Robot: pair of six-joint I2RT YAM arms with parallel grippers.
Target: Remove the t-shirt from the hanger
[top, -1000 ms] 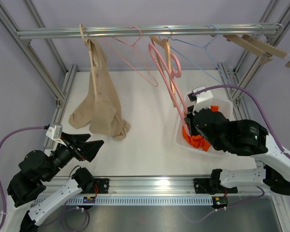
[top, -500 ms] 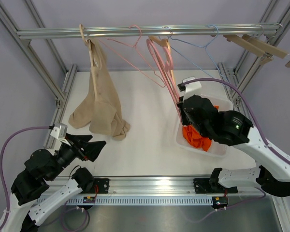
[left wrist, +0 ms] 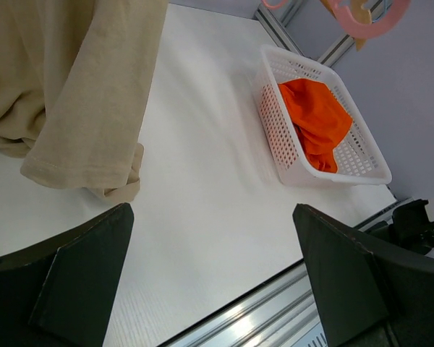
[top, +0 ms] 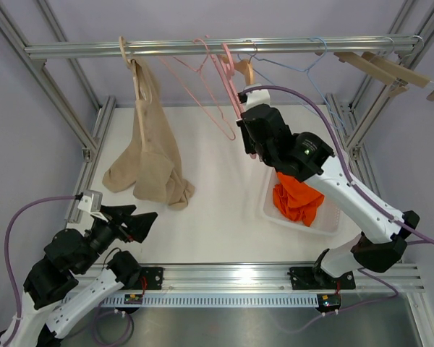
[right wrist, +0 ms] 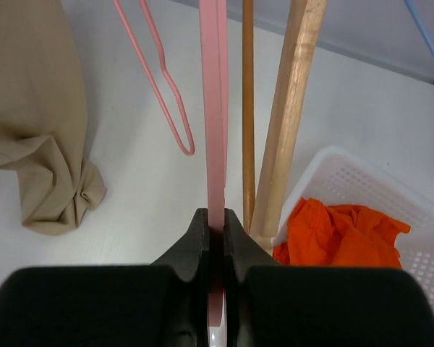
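A beige t-shirt (top: 150, 155) hangs from a pale wooden hanger (top: 124, 52) at the left of the rail, its hem bunched on the table; it also shows in the left wrist view (left wrist: 72, 87) and the right wrist view (right wrist: 29, 108). My right gripper (right wrist: 216, 220) is shut on the flat bar of a bare thick pink hanger (right wrist: 215, 108), raised near the rail's middle (top: 247, 137). My left gripper (top: 134, 223) stands open high above the table at the front left, holding nothing (left wrist: 211, 210), well short of the beige t-shirt.
A white basket (top: 271, 210) at the right holds an orange garment (top: 296, 202). On the rail (top: 94, 49) hang a thin pink wire hanger (top: 195, 87), a wooden hanger (right wrist: 289, 108), a blue wire hanger (top: 296, 69) and wooden clip hangers (top: 390, 69).
My right arm has swung level from over the basket, back and left, carrying the pink hanger toward the rail. The left arm has barely moved.
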